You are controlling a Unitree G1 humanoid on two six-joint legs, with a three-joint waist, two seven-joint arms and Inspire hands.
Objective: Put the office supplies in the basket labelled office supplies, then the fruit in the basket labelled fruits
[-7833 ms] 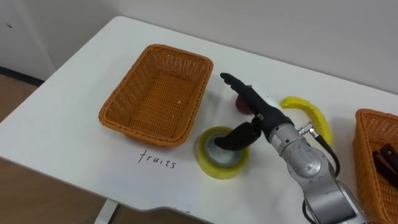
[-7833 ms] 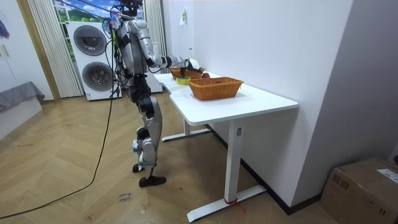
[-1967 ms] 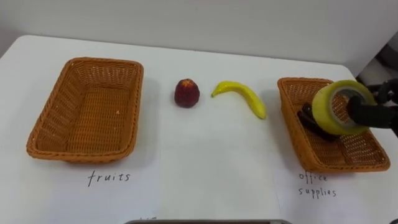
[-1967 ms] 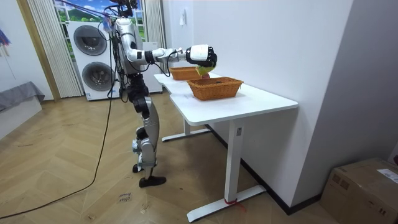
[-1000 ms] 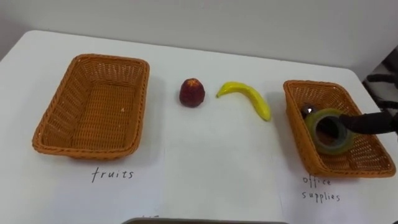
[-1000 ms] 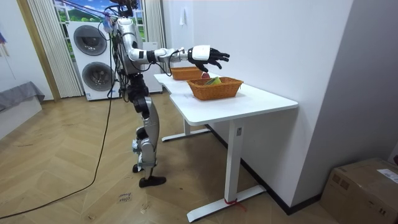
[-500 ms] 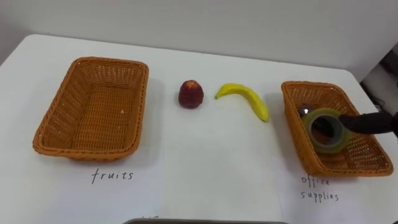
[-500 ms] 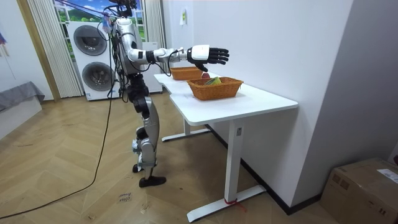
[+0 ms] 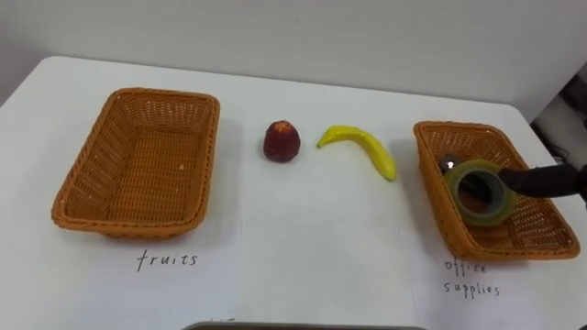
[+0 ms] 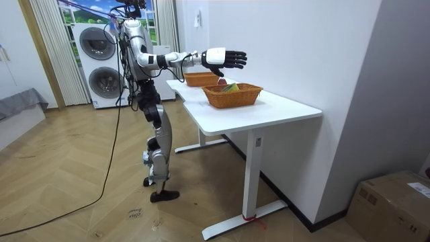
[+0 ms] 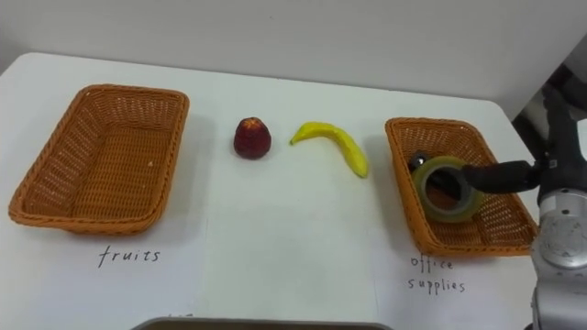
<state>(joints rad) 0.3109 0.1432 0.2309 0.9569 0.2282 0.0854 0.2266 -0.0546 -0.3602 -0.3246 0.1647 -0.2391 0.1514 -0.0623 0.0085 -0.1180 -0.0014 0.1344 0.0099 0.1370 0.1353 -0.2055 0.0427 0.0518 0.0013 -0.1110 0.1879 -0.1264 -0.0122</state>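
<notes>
Right hand [image 11: 504,172] is spread wide and empty above the supplies basket [image 11: 431,121] holding the tape roll [image 11: 443,190]; apple [image 11: 251,137] and banana [image 11: 332,145], to its left, are not yet sorted.

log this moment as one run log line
tape roll in right basket | right hand open over it | apple, banana on table, right of left basket

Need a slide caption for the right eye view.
Tape roll in the office-supplies basket, open right hand over it; apple and banana on the table.

"fruits" [image 9: 167,259], "office supplies" [image 9: 472,277] (on table [image 9: 303,229])
</notes>
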